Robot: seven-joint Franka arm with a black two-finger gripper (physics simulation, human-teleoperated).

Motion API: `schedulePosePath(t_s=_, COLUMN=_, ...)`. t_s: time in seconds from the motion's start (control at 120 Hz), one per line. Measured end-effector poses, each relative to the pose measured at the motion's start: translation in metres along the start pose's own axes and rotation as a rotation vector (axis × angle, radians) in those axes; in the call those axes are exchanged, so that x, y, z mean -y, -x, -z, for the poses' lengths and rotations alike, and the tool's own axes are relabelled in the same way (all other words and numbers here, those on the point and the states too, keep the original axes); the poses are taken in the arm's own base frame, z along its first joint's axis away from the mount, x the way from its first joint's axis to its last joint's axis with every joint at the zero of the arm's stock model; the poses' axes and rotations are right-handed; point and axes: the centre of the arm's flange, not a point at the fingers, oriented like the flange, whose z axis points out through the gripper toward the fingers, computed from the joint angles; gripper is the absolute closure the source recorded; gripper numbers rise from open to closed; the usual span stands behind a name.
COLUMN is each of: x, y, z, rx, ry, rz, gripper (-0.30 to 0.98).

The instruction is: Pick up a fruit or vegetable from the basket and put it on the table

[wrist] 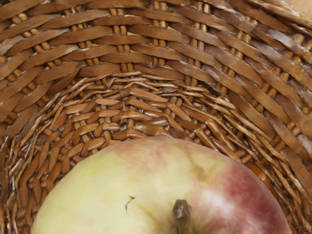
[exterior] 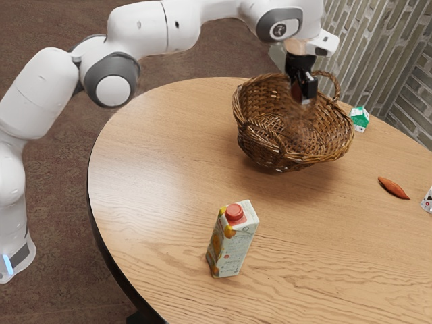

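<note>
Fingers (exterior: 309, 90) closed around the apple (wrist: 141, 180).

Counted: one table (exterior: 155, 169), one basket (exterior: 324, 152), one apple (wrist: 156, 180), one sweet potato (exterior: 393, 188), two cartons (juice carton (exterior: 231, 243), green carton (exterior: 360, 119)), one cut-off white item (exterior: 427, 200), kind undetermined.

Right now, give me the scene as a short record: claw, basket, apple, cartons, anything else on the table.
claw: at the wicker basket's mouth
wicker basket: on the wooden table
apple: close to the claw; gripped or not, cannot tell
apple colour: yellow-green, reddish patch
juice carton: upright, red cap
green-and-white carton: near the basket
tapered reddish-brown item: on the table, possibly a sweet potato
</note>
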Motion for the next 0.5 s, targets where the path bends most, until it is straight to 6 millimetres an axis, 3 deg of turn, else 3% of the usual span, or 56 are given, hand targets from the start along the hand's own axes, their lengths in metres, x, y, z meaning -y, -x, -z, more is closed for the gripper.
schedulePosePath(t_s=0.033, x=-0.006, y=0.005, z=0.030, rx=-0.006, ry=0.005, rz=-0.003, gripper=0.24)
schedulePosePath(t_s=0.075, x=-0.030, y=0.013, z=0.065, rx=-0.008, ry=0.031, rz=-0.027, gripper=0.23)
schedulePosePath(t_s=0.117, x=-0.071, y=0.021, z=0.086, rx=0.004, ry=0.079, rz=-0.077, gripper=0.23)
schedulePosePath(t_s=0.167, x=-0.117, y=0.030, z=0.097, rx=0.030, ry=0.119, rz=-0.132, gripper=0.23)
schedulePosePath(t_s=0.267, x=-0.187, y=0.044, z=0.089, rx=0.095, ry=0.159, rz=-0.207, gripper=0.24)
schedulePosePath(t_s=0.375, x=-0.268, y=0.054, z=0.056, rx=0.148, ry=0.193, rz=-0.289, gripper=0.25)
schedulePosePath(t_s=0.425, x=-0.285, y=0.057, z=0.046, rx=0.162, ry=0.196, rz=-0.299, gripper=0.25)
schedulePosePath(t_s=0.5, x=-0.292, y=0.058, z=0.042, rx=0.167, ry=0.186, rz=-0.293, gripper=0.24)
